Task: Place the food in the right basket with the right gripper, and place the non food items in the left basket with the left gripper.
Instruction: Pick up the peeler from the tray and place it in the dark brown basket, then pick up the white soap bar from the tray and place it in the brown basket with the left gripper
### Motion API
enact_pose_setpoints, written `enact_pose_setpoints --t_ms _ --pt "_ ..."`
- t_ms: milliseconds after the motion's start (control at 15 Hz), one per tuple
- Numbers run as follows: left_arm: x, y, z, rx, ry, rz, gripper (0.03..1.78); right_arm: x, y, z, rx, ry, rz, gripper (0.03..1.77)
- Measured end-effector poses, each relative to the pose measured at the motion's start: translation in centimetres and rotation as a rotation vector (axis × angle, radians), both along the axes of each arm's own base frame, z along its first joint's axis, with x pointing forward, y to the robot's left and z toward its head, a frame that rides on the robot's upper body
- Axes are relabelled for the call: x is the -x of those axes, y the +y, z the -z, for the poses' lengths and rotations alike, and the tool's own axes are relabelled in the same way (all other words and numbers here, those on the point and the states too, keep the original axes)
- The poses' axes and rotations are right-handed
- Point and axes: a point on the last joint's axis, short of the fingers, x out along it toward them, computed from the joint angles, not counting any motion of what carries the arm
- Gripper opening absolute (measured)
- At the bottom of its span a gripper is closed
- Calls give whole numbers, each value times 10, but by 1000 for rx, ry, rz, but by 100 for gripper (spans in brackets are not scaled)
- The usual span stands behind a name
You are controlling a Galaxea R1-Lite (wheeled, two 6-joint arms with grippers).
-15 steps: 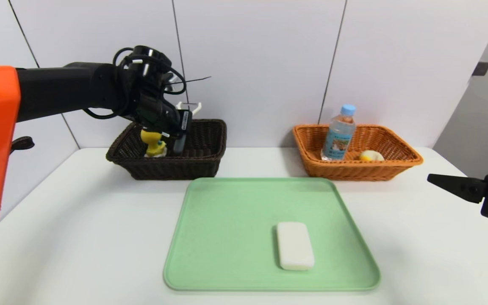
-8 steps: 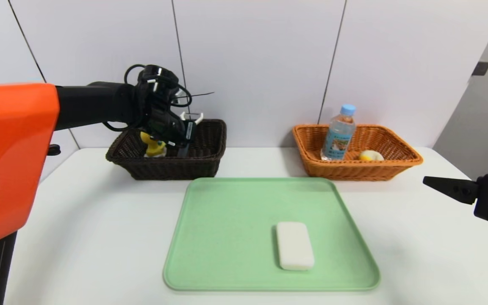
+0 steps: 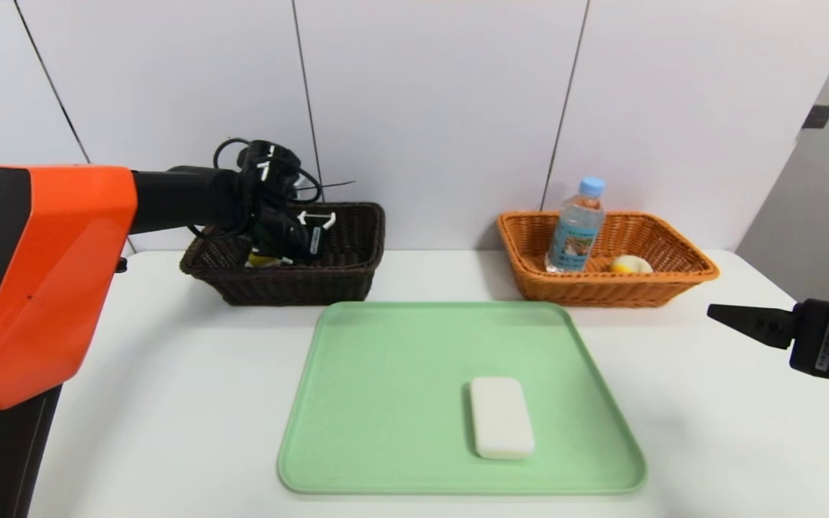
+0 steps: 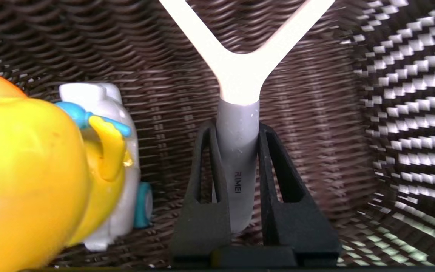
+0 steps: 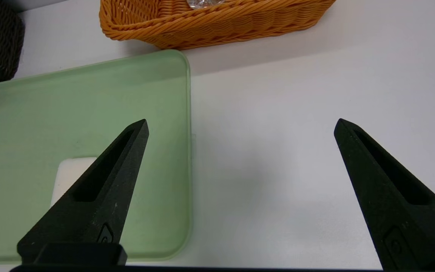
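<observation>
My left gripper is down inside the dark brown basket, shut on the grey handle of the white peeler, whose white fork sticks up above the claw. The yellow duck toy stands in the same basket right beside the gripper. The water bottle and the beige bun are in the orange-tan basket. The white bar lies on the green tray. My right gripper hovers open over the table at the far right.
The green tray fills the middle of the white table, between the two baskets and me. In the right wrist view the tray's corner and the orange-tan basket's wall show ahead. A white panelled wall stands behind the baskets.
My left arm has lowered the peeler into the dark brown basket, now hiding most of the duck. The right gripper has drifted slightly left.
</observation>
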Motion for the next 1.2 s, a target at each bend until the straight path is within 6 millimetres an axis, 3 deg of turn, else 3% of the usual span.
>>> enact_pose_setpoints --t_ms 67,333,533,733,933,1067,1200 --pt "-1 1 2 -2 3 -3 31 -1 0 1 0 4 1 170" --pt "-3 4 4 0 -1 -10 88 -4 1 3 4 17 4 170" --pt "8 1 -16 9 -19 -3 114 -4 1 4 6 22 6 170" --pt "46 -15 -60 48 -22 26 132 -4 1 6 7 28 8 170" --pt "107 -49 -100 102 37 87 144 -3 1 9 10 40 8 170" --pt "146 -74 -113 119 97 95 150 -3 1 10 12 43 7 170" --pt "172 -97 -117 124 110 61 154 -2 0 10 13 44 9 170"
